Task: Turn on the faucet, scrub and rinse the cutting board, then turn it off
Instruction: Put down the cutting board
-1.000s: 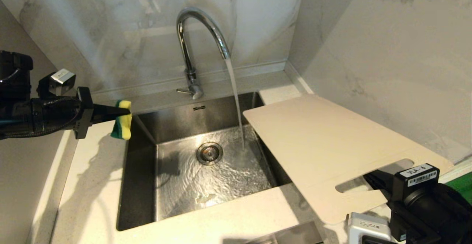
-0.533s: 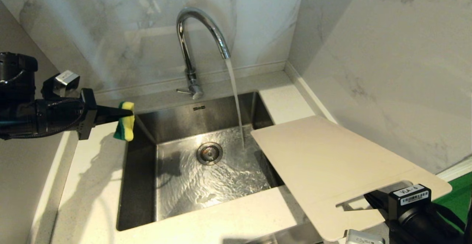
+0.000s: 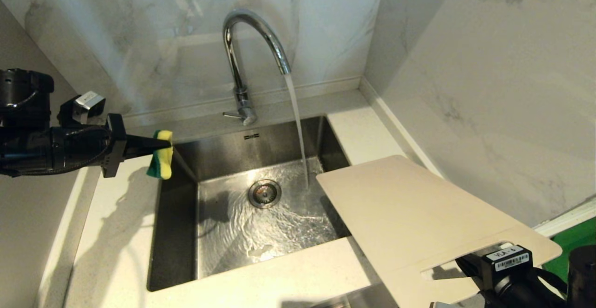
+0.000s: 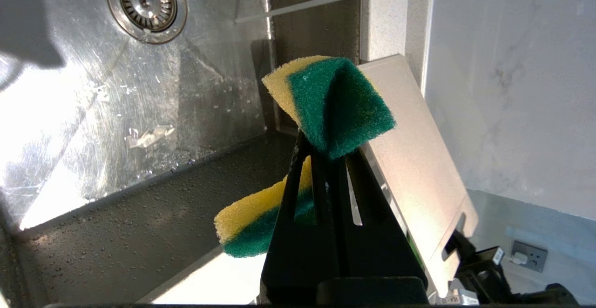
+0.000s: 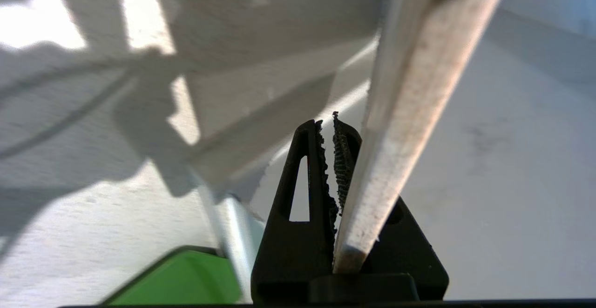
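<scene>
The chrome faucet (image 3: 253, 43) is running, and its stream (image 3: 296, 126) falls into the steel sink (image 3: 179, 233). At the lower right, my right gripper (image 3: 463, 265) (image 5: 333, 129) is shut on the handle-slot end of the cream cutting board (image 3: 409, 215) (image 5: 409, 126). The board hangs tilted over the sink's right near corner, just right of the stream. My left gripper (image 3: 157, 146) (image 4: 326, 152) is shut on a folded yellow-and-green sponge (image 3: 161, 159) (image 4: 335, 103) above the sink's left rim. The cutting board (image 4: 414, 168) also shows behind the sponge.
Water swirls round the drain (image 3: 264, 193) (image 4: 147, 2). Marble walls close the corner behind and to the right. A green flat item (image 3: 577, 247) (image 5: 181, 280) lies on the white counter (image 3: 116, 233) at the far right, under the board's handle end.
The board has drawn back toward the near right, its far corner leaving the stream. The left gripper with the sponge has edged right toward the sink.
</scene>
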